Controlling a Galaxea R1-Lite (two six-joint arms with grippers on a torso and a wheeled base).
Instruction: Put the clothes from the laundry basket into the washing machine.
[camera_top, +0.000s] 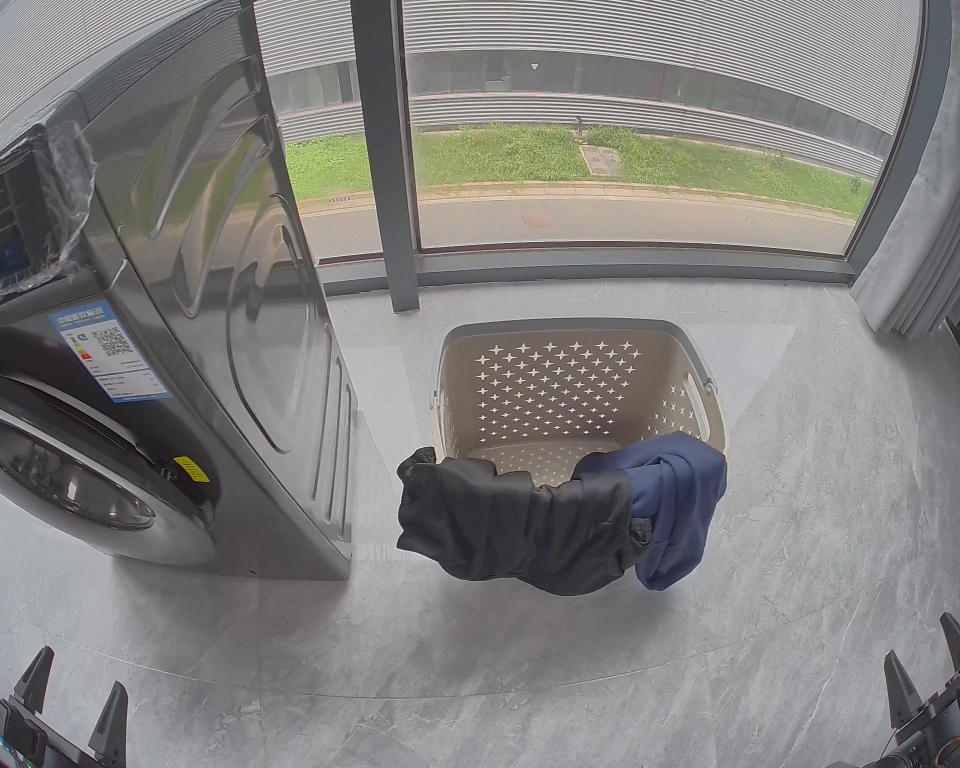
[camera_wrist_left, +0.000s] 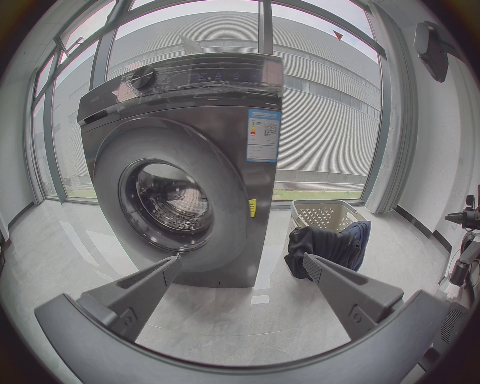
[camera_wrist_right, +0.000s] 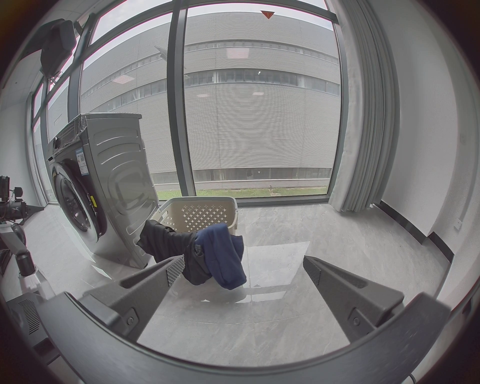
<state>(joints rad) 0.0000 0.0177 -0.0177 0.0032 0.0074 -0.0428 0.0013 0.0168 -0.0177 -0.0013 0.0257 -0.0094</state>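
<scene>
Draping basket, clothes well beyond end effectors

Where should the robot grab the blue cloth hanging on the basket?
Probably the thick bunched top of the blue cloth, where it humps over the edge of the basket nearest the robot. Come down from above with the open right gripper, which is on that side. The hanging end looks loose and thin, and the black cloth presses against the other side.
</scene>
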